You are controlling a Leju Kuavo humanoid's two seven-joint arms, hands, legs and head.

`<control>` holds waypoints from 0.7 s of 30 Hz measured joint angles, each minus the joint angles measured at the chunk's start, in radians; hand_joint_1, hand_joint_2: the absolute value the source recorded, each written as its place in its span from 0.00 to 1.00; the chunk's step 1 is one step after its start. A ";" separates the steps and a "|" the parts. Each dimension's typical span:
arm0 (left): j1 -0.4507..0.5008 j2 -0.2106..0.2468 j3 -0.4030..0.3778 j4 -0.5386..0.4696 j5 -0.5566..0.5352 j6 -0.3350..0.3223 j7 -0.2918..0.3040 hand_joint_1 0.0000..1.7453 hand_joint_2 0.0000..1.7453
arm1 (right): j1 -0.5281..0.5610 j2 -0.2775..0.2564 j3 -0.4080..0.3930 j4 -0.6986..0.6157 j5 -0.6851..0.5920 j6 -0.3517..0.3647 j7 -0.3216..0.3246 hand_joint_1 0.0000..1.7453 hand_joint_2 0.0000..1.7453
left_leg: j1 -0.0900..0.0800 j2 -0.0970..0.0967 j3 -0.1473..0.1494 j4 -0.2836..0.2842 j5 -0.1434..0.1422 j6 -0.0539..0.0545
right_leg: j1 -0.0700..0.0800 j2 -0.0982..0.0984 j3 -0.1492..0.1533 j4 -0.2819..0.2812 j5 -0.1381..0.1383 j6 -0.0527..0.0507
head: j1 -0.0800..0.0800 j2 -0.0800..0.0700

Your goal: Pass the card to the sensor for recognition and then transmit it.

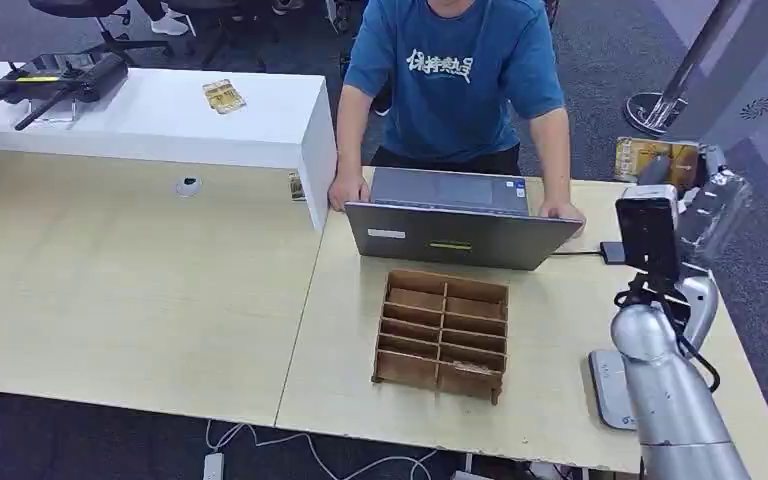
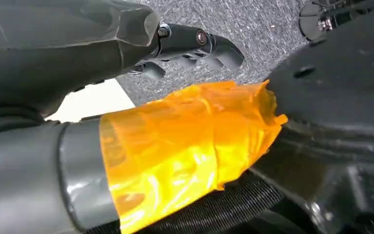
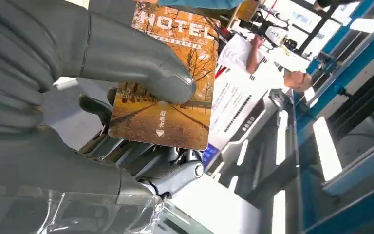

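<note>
Head view: one wooden divider tray [image 1: 442, 334] mid-bench [image 1: 140, 290], open surface to its left; one laptop [image 1: 457, 232] behind. Right hand [image 1: 705, 205] raised past the bench's right edge.
Right wrist view: right hand pinches one hotel card [image 3: 168, 97].
Left wrist view: left hand [image 2: 190, 46] open, holding nothing.

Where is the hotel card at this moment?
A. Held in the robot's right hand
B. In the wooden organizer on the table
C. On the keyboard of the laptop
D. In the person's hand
A: in the right wrist view the thumb of the right hand presses on the hotel card, which is held up in the air.
</note>
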 joint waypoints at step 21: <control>0.006 -0.028 0.042 0.000 0.016 -0.002 0.002 0.00 0.00 | 0.162 -0.164 -0.165 -0.030 -0.347 0.306 0.003 1.00 1.00 | 0.000 -0.002 -0.001 0.000 -0.002 0.001 | 0.000 -0.003 0.000 -0.001 0.000 0.000 | 0.000 0.000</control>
